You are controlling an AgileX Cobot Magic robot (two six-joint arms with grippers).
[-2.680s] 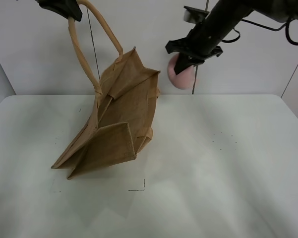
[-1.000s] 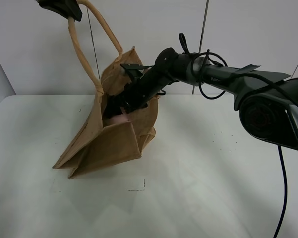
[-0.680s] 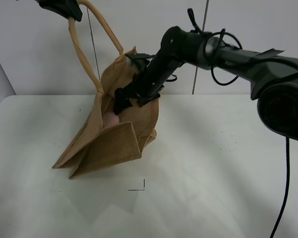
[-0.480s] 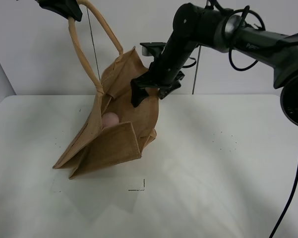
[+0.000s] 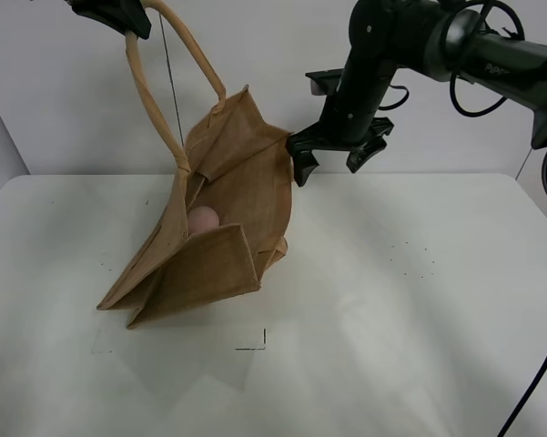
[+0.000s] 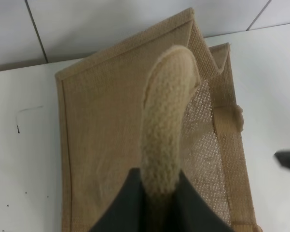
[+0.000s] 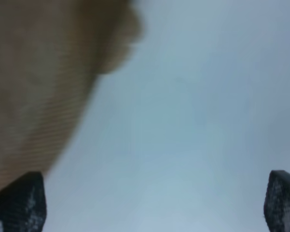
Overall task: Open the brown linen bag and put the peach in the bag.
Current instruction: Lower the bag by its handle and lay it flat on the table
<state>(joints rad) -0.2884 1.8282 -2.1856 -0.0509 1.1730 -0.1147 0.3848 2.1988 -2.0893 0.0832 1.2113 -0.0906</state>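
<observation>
The brown linen bag point(image 5: 218, 228) stands tilted on the white table, its mouth held open toward the right. The peach point(image 5: 202, 219) lies inside it, only its top showing above the front panel. My left gripper point(image 5: 118, 16) at the top left is shut on one loop handle point(image 6: 165, 130) and holds the bag up. My right gripper point(image 5: 329, 161) is open and empty, in the air just right of the bag's upper edge. In the right wrist view the blurred bag point(image 7: 34, 82) fills one side between the spread fingertips point(image 7: 19, 200).
The white table point(image 5: 391, 300) spreads to the right and front of the bag, with small black marks point(image 5: 253, 344) near the front. A grey wall stands behind. The right arm point(image 5: 455, 45) reaches in from the upper right.
My right gripper carried the peach into the bag, let it go there, and has drawn back up and to the right, empty. The left gripper and bag have held still.
</observation>
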